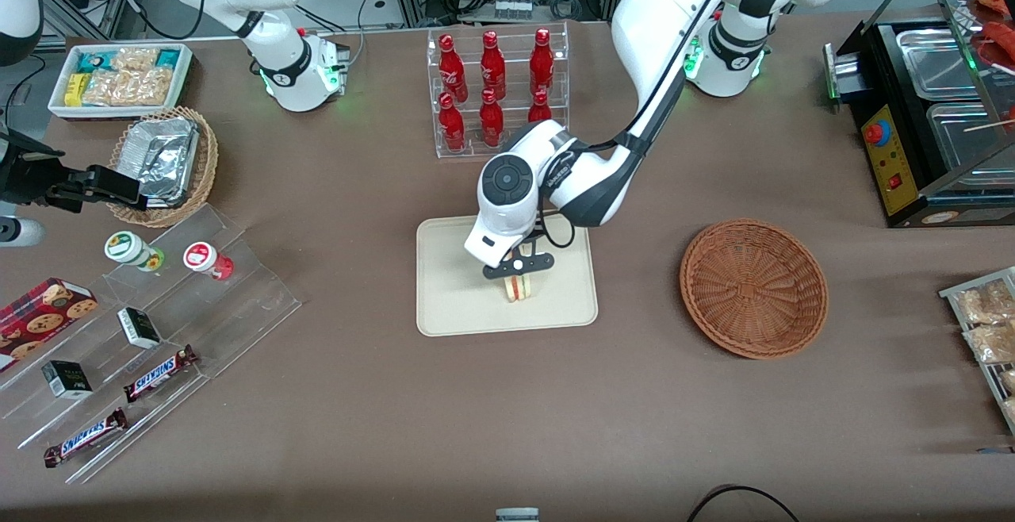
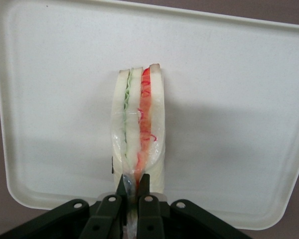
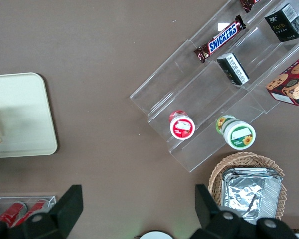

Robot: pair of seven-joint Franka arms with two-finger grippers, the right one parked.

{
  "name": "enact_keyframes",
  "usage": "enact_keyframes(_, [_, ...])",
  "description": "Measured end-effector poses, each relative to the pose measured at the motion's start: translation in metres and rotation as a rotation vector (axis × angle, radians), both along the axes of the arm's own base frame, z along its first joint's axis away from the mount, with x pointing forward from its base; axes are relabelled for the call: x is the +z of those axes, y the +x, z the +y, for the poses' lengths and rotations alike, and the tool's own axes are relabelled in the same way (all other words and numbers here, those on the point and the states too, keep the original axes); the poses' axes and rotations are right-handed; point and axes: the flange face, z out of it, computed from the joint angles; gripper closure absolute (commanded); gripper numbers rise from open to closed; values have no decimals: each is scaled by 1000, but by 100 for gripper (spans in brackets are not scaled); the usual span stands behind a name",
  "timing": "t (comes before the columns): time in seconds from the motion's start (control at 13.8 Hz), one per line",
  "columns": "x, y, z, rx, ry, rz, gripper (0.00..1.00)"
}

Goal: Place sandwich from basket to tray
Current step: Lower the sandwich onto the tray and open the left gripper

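Sandwich (image 1: 518, 289) stands on its edge on the tray (image 1: 452, 300), cut side up, red and green filling showing, a bit nearer the tray's front edge than its middle. Gripper (image 1: 517, 267) sits right over the sandwich top, fingers (image 2: 120, 191) pinched nearly together on the sandwich's upper end at the filling seam; grasping it. Sandwich base looks to touch the tray surface. Tray lies flat mid-table, long sides parallel to the table's front edge. Basket (image 1: 753, 288) sits on the table well apart from the tray, toward the working arm's end, nothing in it. Farther from the camera than the tray: clear rack of red bottles (image 1: 493, 90), near the table's back edge.
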Motion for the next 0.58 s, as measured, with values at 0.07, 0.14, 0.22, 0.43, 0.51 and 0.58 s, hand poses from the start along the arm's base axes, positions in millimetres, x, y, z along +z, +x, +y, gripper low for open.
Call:
enact_keyframes(0.07, [-1,0,-1,6,-1,-2,100])
enact_keyframes(0.14, [-2,0,-1,10,-1,-2,100])
enact_keyframes(0.22, [-3,0,-1,12,0,-1,100])
enact_keyframes(0.43, [-7,0,0,16,5,3,80])
enact_keyframes(0.51, [-9,0,-1,16,5,4,43])
enact_keyframes(0.58, [-11,1,-1,17,7,5,0])
